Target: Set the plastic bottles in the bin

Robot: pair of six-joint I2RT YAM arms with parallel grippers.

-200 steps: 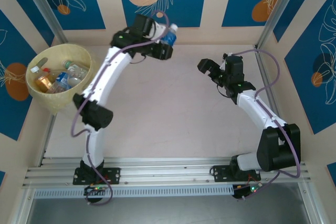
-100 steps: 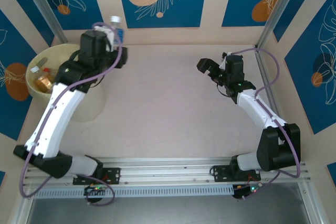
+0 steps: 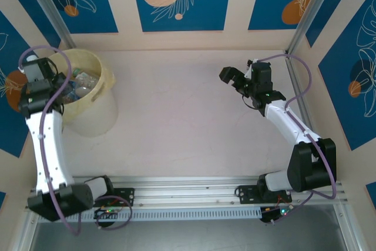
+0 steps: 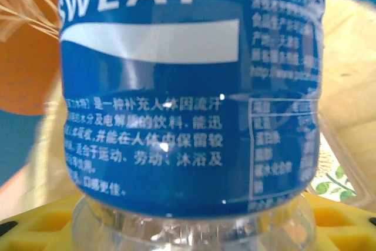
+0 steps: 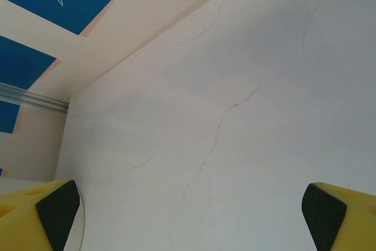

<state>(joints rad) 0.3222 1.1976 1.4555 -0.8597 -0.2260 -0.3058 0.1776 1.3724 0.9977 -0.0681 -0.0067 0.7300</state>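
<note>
The left gripper (image 3: 54,90) is clamped on a blue-labelled bottle (image 4: 188,86), held at the rim of the bin (image 3: 97,113), ready to drop it in. Inside lie other bottles (image 3: 82,82) (it would likely land on them). The right gripper (image 3: 234,79) hangs wide open over the table (image 3: 176,127), well apart and not in the way.

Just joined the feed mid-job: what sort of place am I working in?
Probably a staged robot test cell, not a real room: printed blue panels wall in a table, aluminium posts frame it, and the left arm and right arm are bolted to a rail.
</note>
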